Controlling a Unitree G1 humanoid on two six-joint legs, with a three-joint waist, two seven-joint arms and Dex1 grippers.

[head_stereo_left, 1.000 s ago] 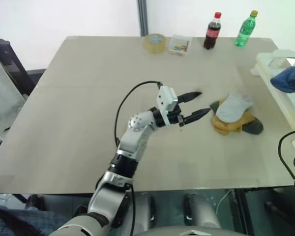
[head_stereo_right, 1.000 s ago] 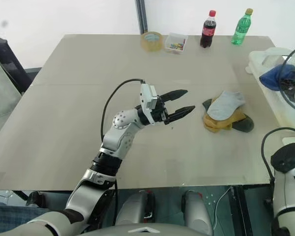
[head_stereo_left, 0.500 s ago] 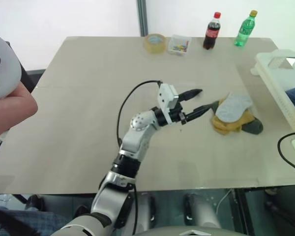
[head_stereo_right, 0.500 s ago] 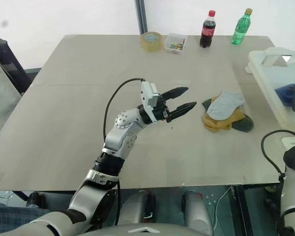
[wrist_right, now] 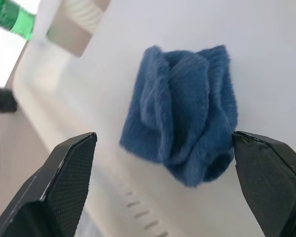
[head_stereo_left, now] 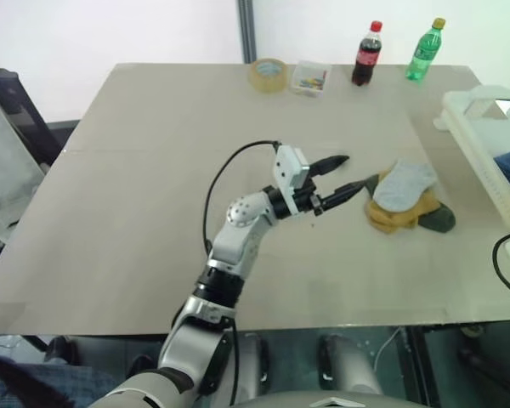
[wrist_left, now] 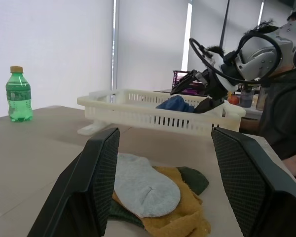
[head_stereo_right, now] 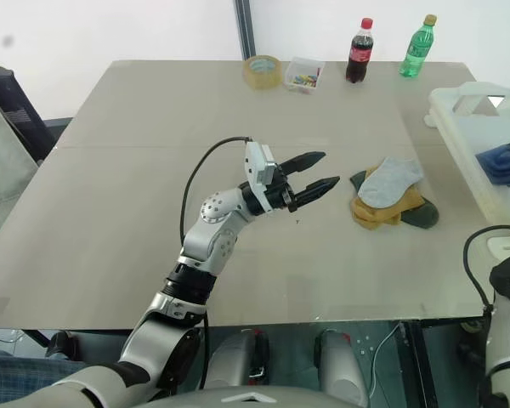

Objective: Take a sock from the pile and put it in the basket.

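The blue sock (wrist_right: 182, 131) lies crumpled on the floor of the white basket (head_stereo_left: 480, 149) at the table's right edge, no finger touching it; the right gripper (wrist_right: 163, 197) hangs above it with its jaws spread wide and empty. I judge the step in hand to be the release, and it looks done. To finish it well, the right arm should lift straight up before swinging back, so the fingers do not drag the soft fabric or catch the basket's slotted wall.

The pile (head_stereo_left: 405, 200) sits on the tan table (head_stereo_left: 153, 170) left of the basket and apart from it: a pale grey sock (head_stereo_left: 404, 185) on top, a mustard yellow one (head_stereo_left: 395, 212) beneath, dark green showing at the edges. For the next pick the grey sock is the easy target; pinch a raised fold near its middle, not a flat edge, and lift clear so the yellow sock is not pulled along.

The left gripper (head_stereo_left: 342, 176) hovers just beside the pile's left edge, its arm bent at the elbow, its black fingers pointing at the socks with jaws parted and holding nothing. Through the left wrist view the pile lies framed between those fingers, with the basket beyond it.

Tape roll (head_stereo_left: 268, 73), small clear box (head_stereo_left: 309, 77), cola bottle (head_stereo_left: 367, 53) and green bottle (head_stereo_left: 426, 49) stand at the far edge, well apart
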